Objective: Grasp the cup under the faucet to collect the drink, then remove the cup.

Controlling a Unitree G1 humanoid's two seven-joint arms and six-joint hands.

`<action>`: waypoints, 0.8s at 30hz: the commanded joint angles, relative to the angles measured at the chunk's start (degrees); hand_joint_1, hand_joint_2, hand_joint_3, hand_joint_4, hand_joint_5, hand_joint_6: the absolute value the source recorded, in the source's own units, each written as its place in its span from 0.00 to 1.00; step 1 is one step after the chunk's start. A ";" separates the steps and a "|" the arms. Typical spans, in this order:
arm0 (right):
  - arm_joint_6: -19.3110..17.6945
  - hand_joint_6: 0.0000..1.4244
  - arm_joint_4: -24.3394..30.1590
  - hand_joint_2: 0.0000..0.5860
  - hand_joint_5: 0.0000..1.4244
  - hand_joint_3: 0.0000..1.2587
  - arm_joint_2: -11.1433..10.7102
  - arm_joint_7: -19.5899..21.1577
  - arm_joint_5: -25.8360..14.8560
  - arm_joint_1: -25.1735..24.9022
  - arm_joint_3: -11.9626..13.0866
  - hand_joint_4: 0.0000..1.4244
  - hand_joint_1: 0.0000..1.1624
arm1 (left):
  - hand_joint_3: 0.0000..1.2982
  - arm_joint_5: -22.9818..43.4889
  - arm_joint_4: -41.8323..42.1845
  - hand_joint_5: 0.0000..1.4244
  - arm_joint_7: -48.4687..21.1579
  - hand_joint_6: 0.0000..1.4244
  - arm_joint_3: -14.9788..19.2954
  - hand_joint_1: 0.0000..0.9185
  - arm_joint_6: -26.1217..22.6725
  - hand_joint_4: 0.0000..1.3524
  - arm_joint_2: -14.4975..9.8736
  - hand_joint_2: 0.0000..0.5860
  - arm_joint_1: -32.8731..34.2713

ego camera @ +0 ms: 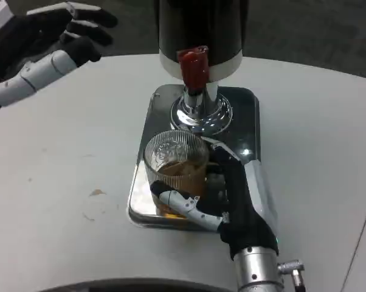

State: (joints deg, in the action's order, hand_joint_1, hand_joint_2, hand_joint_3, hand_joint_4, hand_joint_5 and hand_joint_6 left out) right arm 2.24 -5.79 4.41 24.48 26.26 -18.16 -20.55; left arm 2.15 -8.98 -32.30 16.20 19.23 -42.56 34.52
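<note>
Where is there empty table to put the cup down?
Bare white table lies left of the metal tray, below the raised left hand, and more lies right of the tray. The tray is crowded: the dispenser, the cup and the right hand holding it.
</note>
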 commanded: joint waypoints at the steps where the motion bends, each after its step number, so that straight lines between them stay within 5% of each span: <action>1: -0.41 0.50 3.36 0.41 0.51 0.47 1.43 -0.31 0.73 1.02 0.19 0.44 0.68 | 0.26 1.30 3.07 0.32 1.52 0.31 3.65 0.00 -0.91 0.27 -1.74 0.17 -5.03; 13: -0.02 0.51 6.61 0.40 0.52 0.47 0.20 -3.68 1.89 3.28 0.35 0.43 0.69 | 0.26 0.93 9.57 0.31 3.04 0.31 11.45 0.00 -2.23 0.27 -2.66 0.18 -20.25; 24: 0.08 0.53 11.17 0.37 0.54 0.46 -1.14 -5.88 2.93 5.97 1.63 0.43 0.75 | 0.25 -2.52 15.99 0.27 5.62 0.29 12.22 0.00 -2.14 0.25 -0.62 0.18 -32.04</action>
State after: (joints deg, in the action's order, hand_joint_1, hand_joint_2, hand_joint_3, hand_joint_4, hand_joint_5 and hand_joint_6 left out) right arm 3.03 2.35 3.13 18.88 28.92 -12.96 -19.09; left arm 1.38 4.63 -27.85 28.55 16.90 -43.83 5.45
